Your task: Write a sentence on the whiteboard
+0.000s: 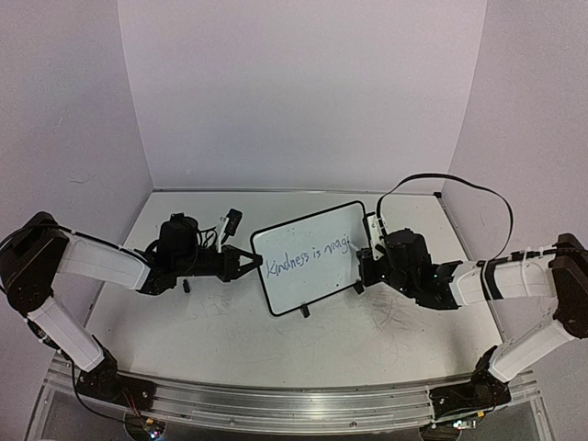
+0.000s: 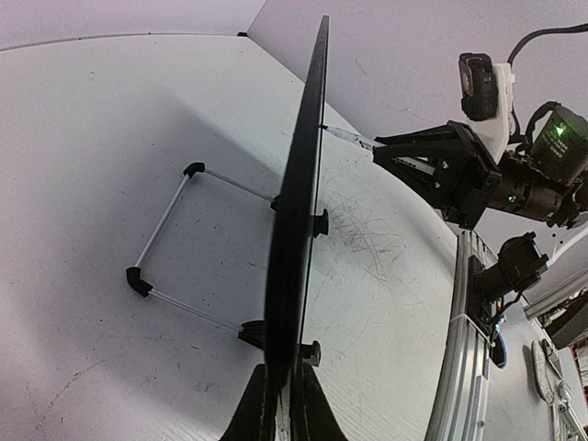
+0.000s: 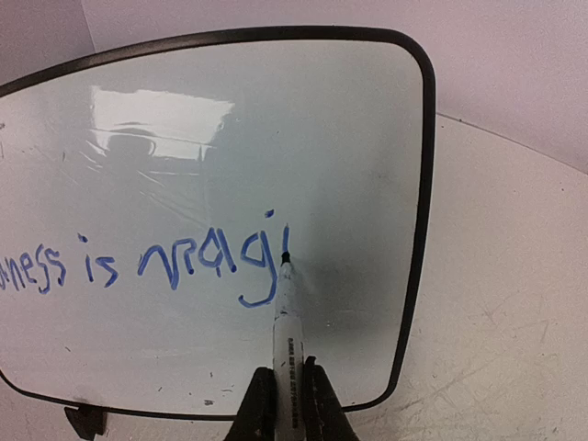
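Whiteboard (image 1: 308,280) standing on table (image 1: 230,322), left gripper (image 2: 287,409) pinching its edge. Right gripper (image 3: 285,390) pinching marker (image 3: 283,317), tip touching just after "magi" in sentence (image 1: 308,256). Last "c" likely needing light pressure, steady bracing.

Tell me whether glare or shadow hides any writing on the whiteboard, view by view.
Right wrist: a glare patch on the whiteboard sits above the sentence, which is sharp; soft shadow darkens the board around the marker tip. Top external: writing small, unglared, legible. Left wrist: board edge-on, writing hidden.
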